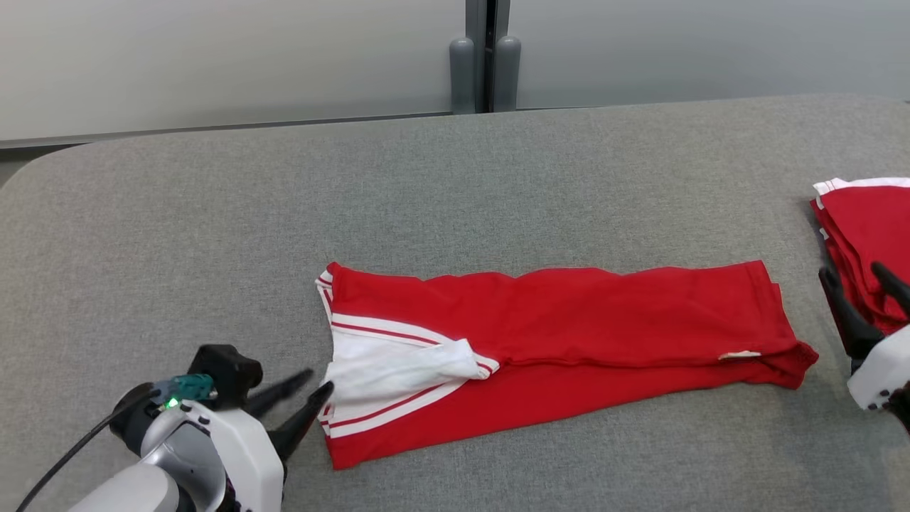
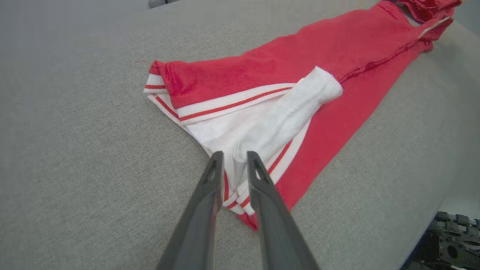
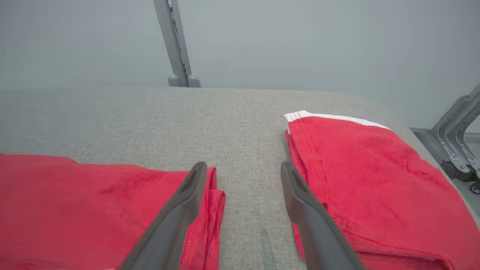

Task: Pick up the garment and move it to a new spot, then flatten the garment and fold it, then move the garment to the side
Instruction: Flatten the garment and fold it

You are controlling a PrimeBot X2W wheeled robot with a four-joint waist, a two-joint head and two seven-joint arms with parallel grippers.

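A: Where is the garment?
B: The red garment (image 1: 569, 313) lies flat near the middle of the grey counter (image 1: 498, 178), folded into a long band that runs from left to right. At its left end a white sleeve (image 1: 398, 363) with red stripes is tucked over the red cloth
A: And the left tool?
B: The left tool (image 1: 316, 380) is low at the garment's left end, its fingers pointing at the white striped edge. In the left wrist view the two fingers stand a narrow gap apart, and white cloth shows between the tips. The nearer tip looks to touch the edge, but I cannot tell whether any cloth is pinched
A: The right one?
B: The right tool (image 1: 860, 277) sits at the counter's right side with its fingers spread wide, holding nothing. In the right wrist view one finger is over the garment's right end and the other over the edge of a folded red pile (image 1: 867, 220), with bare counter between them
A: Does that pile touch the garment?
B: No, a strip of grey counter lies between them. The pile has a white band along its far edge
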